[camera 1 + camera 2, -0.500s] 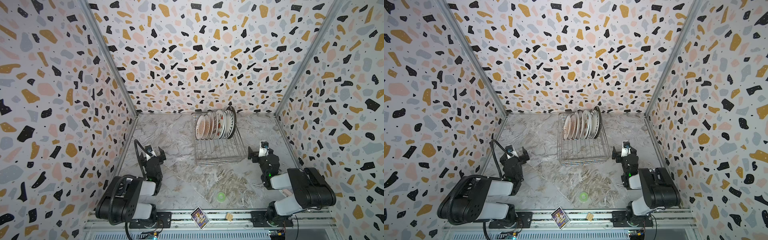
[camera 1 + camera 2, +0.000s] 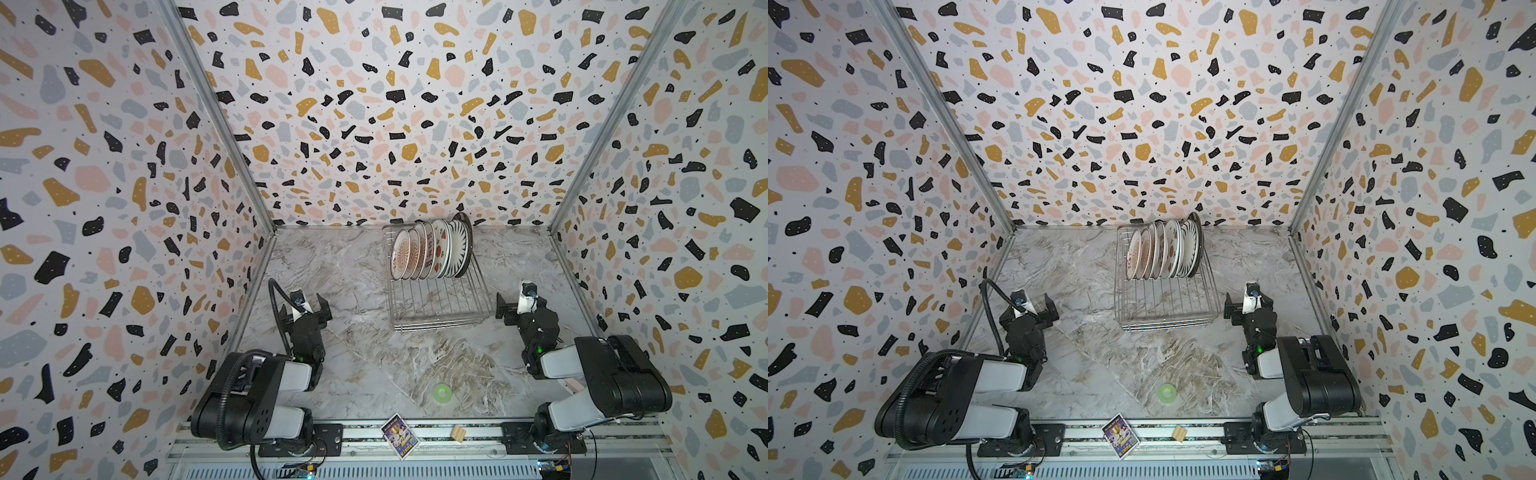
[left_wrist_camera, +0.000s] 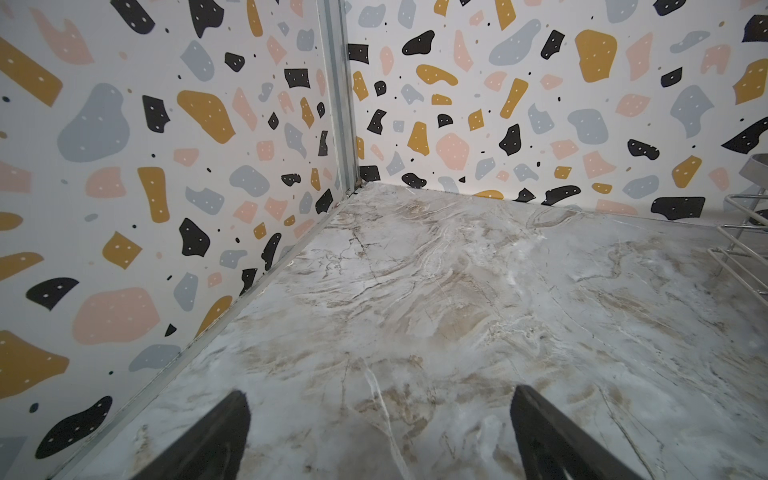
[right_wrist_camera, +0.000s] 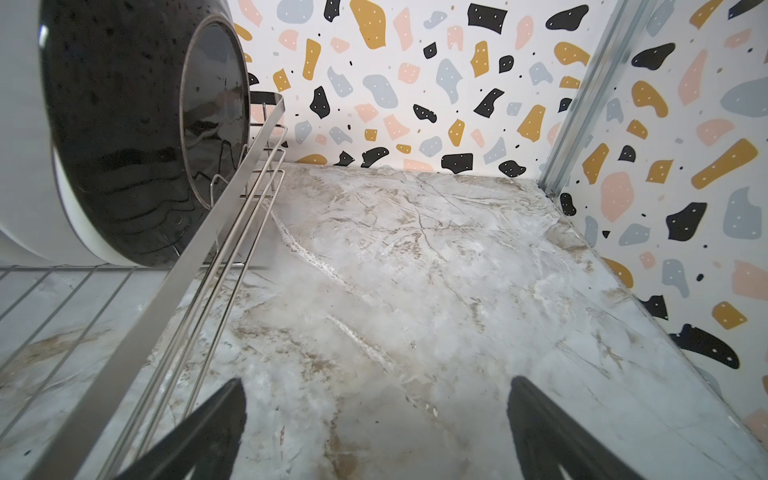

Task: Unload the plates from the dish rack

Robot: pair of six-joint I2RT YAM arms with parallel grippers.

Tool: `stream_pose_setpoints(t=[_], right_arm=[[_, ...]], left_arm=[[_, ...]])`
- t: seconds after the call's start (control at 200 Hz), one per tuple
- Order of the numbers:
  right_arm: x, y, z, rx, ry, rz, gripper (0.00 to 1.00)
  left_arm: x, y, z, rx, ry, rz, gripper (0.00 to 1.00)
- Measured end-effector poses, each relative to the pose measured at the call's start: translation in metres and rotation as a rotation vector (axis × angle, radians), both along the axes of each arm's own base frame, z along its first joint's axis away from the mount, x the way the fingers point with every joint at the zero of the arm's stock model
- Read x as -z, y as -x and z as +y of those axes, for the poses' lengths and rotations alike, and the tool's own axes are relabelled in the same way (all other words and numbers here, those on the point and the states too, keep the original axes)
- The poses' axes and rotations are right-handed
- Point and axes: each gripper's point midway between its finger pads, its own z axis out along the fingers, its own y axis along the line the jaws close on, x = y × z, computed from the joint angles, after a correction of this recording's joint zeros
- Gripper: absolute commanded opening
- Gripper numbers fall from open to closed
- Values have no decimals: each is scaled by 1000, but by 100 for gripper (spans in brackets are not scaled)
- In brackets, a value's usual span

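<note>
Plates (image 2: 432, 254) stand on edge in a tight, slightly leaning row across the far end of the rack (image 2: 440, 309), orange-patterned ones at its left and a striped one and a dark plate (image 4: 137, 137) at its right. The rack sits on the marbled bench (image 2: 353, 270), close to the speckled back wall (image 2: 374, 124). The left hand (image 2: 304, 306) is well to the left of the rack and nearer the front, with its jaws spread wide and nothing between them. Only open bench lies between it and the rack, and its wrist view catches just a corner of the wire. The right hand (image 2: 1248, 305) is just beside the rack's near right corner, also spread wide and empty. Its wrist view shows the rack's side rail and the glossy back of the dark plate close by. A small green ring (image 2: 441, 392) lies on the bench in front of the rack, well apart from it. Farther forward, on the metal rail (image 2: 478, 432) at the bench's front edge, rest a picture card (image 2: 400, 434) and a small wooden block (image 2: 458, 435). The card's print is too small to read.
</note>
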Motion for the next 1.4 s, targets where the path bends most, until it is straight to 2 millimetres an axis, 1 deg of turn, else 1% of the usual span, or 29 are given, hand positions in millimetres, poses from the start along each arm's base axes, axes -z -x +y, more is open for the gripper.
stream_pose_setpoints(t=[1.021, 1.121, 1.211, 1.287, 1.347, 1.397], right_arm=[[0, 0, 0, 0, 0, 0, 99], [-2, 0, 3, -11, 8, -4, 99], [-9, 3, 7, -20, 21, -19, 99], [-24, 6, 9, -26, 22, -51, 99], [-40, 9, 10, -29, 19, -87, 99], [-50, 12, 9, -23, 15, -108, 99]], left_arm=[[0, 0, 0, 1, -1, -1, 99], [-2, 3, 0, 6, -1, -12, 100], [-8, 13, 0, 14, 3, -43, 100], [-13, 21, 0, 20, 5, -68, 100], [-19, 24, -1, 26, 8, -87, 100], [-29, 25, -2, 39, 13, -113, 100]])
